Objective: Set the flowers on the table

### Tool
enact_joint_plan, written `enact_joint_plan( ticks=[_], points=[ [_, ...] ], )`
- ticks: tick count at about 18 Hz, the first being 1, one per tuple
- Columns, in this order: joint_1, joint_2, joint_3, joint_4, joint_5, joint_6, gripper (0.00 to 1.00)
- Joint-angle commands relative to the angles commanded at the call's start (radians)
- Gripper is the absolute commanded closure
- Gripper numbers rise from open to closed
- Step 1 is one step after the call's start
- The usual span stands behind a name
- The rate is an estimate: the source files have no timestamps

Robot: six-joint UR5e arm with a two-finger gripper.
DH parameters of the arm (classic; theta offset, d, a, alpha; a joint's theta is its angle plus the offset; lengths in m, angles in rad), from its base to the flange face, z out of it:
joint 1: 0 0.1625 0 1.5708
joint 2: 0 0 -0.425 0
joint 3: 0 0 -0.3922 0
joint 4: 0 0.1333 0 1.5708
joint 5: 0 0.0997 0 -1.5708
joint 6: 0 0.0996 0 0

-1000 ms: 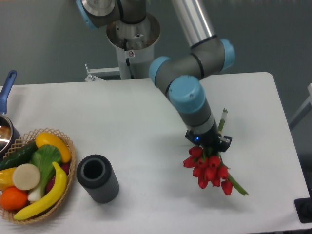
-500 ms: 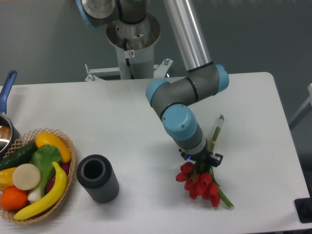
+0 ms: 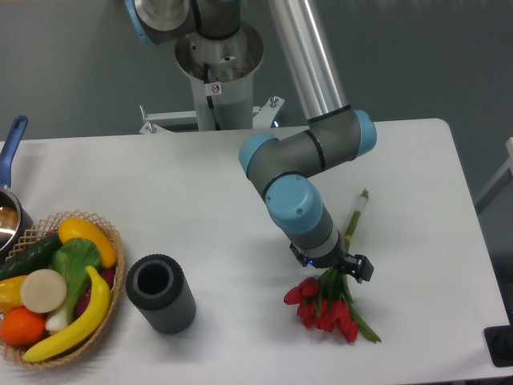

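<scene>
Hand [image 3: 337, 266] down low over the flowers [image 3: 325, 309] on the surface [image 3: 200, 200].
From the fixed camera I see red heads toward the front edge, stems running back under my hand; it is opening to let go of the stems.

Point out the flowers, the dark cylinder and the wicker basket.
flowers [image 3: 323, 306]: fixed camera view, on the red blooms.
dark cylinder [image 3: 163, 296]: fixed camera view, on its grey side wall.
wicker basket [image 3: 115, 277]: fixed camera view, on its right rim.
</scene>
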Motion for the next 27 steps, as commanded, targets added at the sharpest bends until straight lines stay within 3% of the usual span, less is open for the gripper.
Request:
enact_joint_plan(
  ticks=[4, 6, 11, 14, 18, 21, 24, 27],
  points=[
    [0.028, 0.055, 0.028, -0.014, -0.014, 0.014, 0.0],
    [0.054, 0.081, 0.04, -0.047, -0.032, 0.09, 0.0],
    [0.156, 0.184, 0.063, -0.24, -0.167, 0.273, 0.0],
    [0.218, 0.233, 0.081, -0.389, -0.202, 0.421, 0.0],
    [0.326, 0.301, 0.09, -0.501, -0.313, 0.589, 0.0],
    [0.399, 0.31, 0.168, -0.691, -0.351, 0.774, 0.0],
    [0.457, 0.333, 0.18, -0.747, -0.389, 0.902, 0.0],
    [0.502, 0.344, 0.18, -0.773, -0.454, 0.94, 0.0]
  ],
)
